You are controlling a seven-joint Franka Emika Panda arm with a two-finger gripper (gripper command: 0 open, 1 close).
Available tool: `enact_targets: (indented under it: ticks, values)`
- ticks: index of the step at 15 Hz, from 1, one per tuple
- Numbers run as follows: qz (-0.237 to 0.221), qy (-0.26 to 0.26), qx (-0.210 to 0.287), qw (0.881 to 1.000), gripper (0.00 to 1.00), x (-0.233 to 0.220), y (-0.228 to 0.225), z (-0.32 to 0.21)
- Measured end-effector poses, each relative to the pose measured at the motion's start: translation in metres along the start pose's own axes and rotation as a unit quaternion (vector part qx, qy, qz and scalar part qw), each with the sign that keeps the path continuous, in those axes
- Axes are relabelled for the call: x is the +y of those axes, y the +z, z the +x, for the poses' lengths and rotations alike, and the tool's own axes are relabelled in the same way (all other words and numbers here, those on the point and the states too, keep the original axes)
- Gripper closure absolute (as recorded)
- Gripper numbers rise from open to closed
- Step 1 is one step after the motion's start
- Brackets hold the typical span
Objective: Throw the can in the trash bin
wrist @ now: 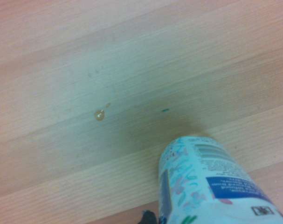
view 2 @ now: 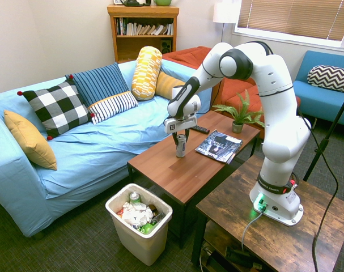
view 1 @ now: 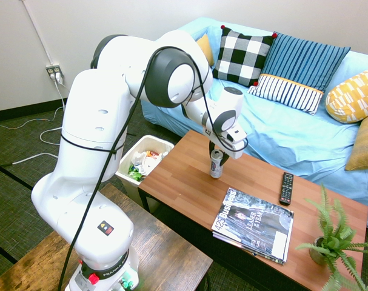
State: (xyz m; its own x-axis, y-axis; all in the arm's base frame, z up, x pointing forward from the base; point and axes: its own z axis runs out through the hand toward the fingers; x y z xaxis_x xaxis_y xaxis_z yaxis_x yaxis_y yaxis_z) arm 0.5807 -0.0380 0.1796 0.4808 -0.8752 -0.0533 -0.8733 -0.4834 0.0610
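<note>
One slim can (view 1: 216, 163) stands upright on the surface (view 1: 190, 188) directly beneath the downward-pointing tool (view 1: 216, 152), whose fingers straddle its top; whether they grip cannot be told. Beyond the surface's edge waits the trash bin (view 2: 154, 241).

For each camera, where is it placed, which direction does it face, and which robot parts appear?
First exterior view: behind the arm, facing the sofa; arm and gripper over the can.
Second exterior view: the opposite side, facing the bookshelf; whole arm, trash bin.
Wrist view: looks down at the table; no robot parts.
All share the can.
</note>
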Motion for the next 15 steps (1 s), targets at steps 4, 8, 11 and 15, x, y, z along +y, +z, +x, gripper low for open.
enact_targets:
  ticks: [4, 8, 11, 15]
  values:
    - [0.014, -0.029, 0.014, 0.999, 1.0, -0.025, -0.038, -0.022]
    - [0.03, -0.068, 0.035, 0.997, 1.0, -0.068, -0.101, -0.096]
    - [0.027, -0.105, 0.047, 0.993, 1.0, -0.091, -0.115, -0.153]
    - [0.033, -0.139, 0.048, 0.989, 1.0, -0.118, -0.109, -0.196]
